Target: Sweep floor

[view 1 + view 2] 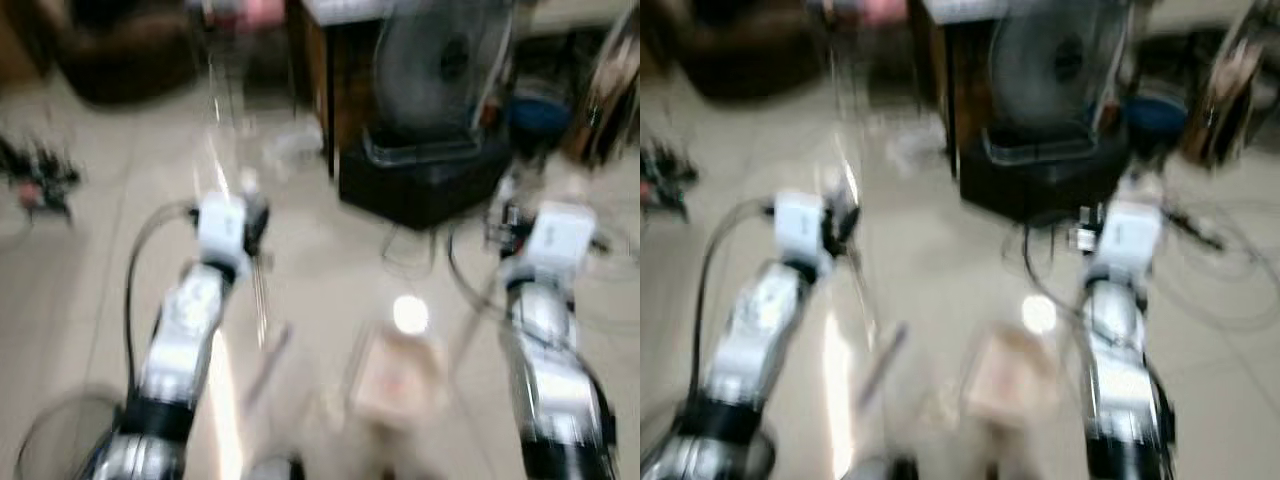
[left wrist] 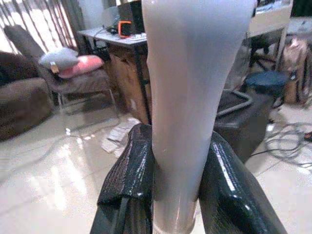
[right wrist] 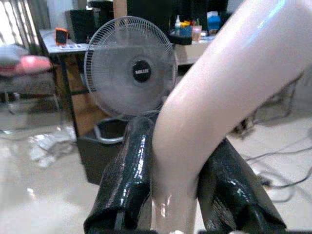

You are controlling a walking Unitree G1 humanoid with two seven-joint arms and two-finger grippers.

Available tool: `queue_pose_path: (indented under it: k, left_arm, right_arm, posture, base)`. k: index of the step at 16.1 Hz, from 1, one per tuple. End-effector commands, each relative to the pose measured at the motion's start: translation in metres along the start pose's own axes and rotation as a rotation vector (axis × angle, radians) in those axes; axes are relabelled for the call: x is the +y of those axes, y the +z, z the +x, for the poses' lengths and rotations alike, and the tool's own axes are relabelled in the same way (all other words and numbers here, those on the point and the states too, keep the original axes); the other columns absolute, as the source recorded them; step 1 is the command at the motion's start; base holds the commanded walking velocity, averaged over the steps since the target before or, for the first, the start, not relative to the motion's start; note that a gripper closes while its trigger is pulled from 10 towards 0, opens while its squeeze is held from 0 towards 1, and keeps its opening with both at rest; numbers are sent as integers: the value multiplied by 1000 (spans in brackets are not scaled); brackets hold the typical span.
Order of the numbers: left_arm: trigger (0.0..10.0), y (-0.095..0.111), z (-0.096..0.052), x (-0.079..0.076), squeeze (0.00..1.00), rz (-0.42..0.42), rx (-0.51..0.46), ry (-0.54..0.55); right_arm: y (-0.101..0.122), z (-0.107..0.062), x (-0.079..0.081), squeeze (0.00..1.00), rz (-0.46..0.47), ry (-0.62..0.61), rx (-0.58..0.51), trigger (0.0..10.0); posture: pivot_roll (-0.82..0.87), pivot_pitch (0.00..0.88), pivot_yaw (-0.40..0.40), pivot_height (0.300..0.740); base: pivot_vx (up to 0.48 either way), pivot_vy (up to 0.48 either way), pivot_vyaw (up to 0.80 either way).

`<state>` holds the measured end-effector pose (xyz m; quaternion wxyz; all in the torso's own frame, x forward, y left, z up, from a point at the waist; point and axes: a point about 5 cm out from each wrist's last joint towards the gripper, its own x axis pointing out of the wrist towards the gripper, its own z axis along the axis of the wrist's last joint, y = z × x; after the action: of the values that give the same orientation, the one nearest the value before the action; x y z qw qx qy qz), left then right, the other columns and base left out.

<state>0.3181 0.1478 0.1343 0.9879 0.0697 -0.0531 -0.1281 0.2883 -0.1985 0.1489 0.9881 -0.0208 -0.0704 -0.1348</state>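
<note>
My left gripper [image 2: 178,175] clamped the broom [image 2: 187,97], right gripper [image 3: 175,180] the dustpan handle [image 3: 219,92]; cables [image 1: 420,250] far right could snag.

head views downward, wrist views share fan [image 3: 130,73]

One standing fan [image 3: 130,73] sits on one black box [image 1: 425,178]. Beside the fan stands one wooden desk [image 2: 127,58], with one orange clock [image 2: 125,28] on top. Two cushions, one grey [image 2: 59,59] and one pink [image 2: 85,65], lie on one chair [image 2: 34,53] beyond the desk.
</note>
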Motion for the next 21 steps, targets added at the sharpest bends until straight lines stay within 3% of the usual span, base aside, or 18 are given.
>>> queue_pose_path:
  k: [1,14,21]
  left_arm:
    - [10000,8,4,-4,0,15,-34,-12]
    - [10000,7,5,-2,0,37,-25,-12]
    - [10000,-3,28,-10,0,56,23,2]
  right_arm:
    - [5,0,-7,0,-11,-29,-27,10000]
    - [3,-2,-8,0,-5,-39,-27,10000]
    - [-9,17,-5,0,-165,61,-66,10000]
  posture:
    - [-3,108,74,740]
    - [7,120,85,740]
    - [26,173,115,740]
  base:
    - [0,0,0]
    - [0,0,0]
    - [0,0,0]
